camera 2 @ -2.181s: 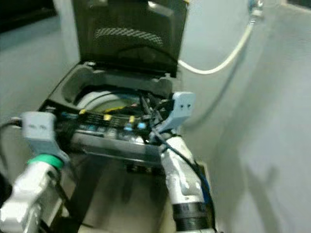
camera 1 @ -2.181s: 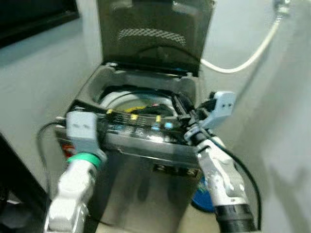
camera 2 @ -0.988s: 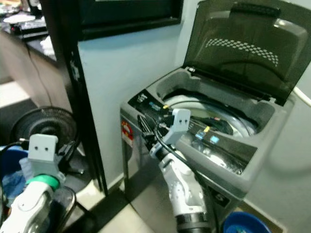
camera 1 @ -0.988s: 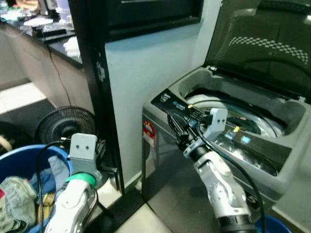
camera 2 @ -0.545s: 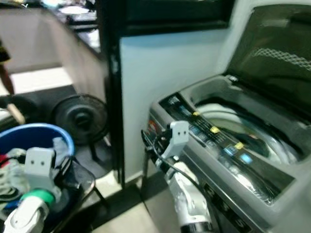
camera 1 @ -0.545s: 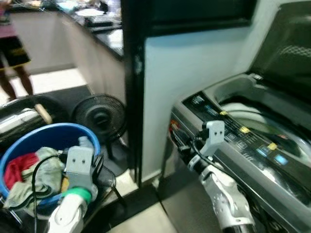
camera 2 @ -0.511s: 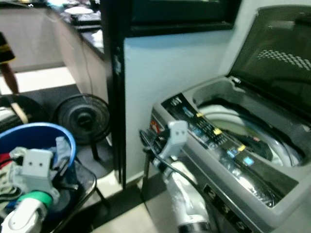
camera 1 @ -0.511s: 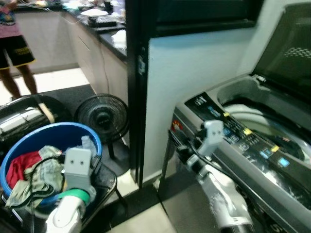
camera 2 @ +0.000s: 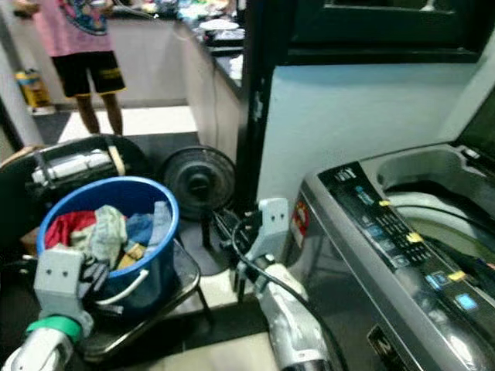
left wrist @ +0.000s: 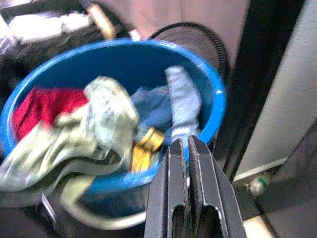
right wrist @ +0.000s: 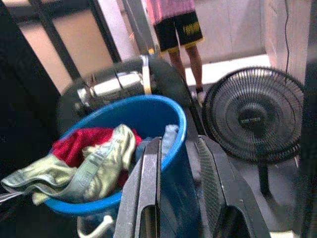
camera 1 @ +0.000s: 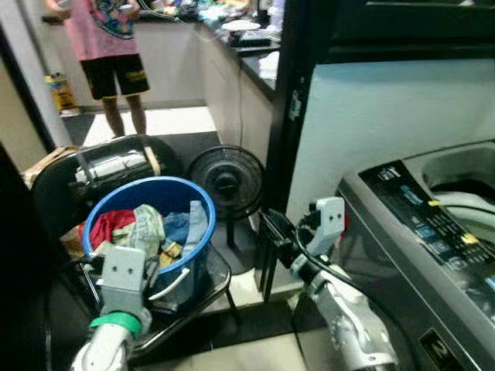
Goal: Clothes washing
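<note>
Laundry (camera 1: 147, 228) in blue basket (camera 1: 97, 212) lies ahead of left gripper (left wrist: 187, 148), fingers closed, empty. Right gripper (right wrist: 179, 163), fingers parted, farther off beside washing machine (camera 1: 433, 255). Left arm nearer.

We record a bright blue laundry basket (camera 1: 104, 210) holding a red garment (left wrist: 42, 105), a pale green cloth (left wrist: 101, 120) and a light blue piece (left wrist: 182, 101). We note a black floor fan (camera 1: 226, 183), a grey washing machine (camera 2: 363, 270) with a black control panel (camera 2: 387, 224) bearing yellow and blue markings, and a person (camera 1: 108, 46) in pink top and black shorts
</note>
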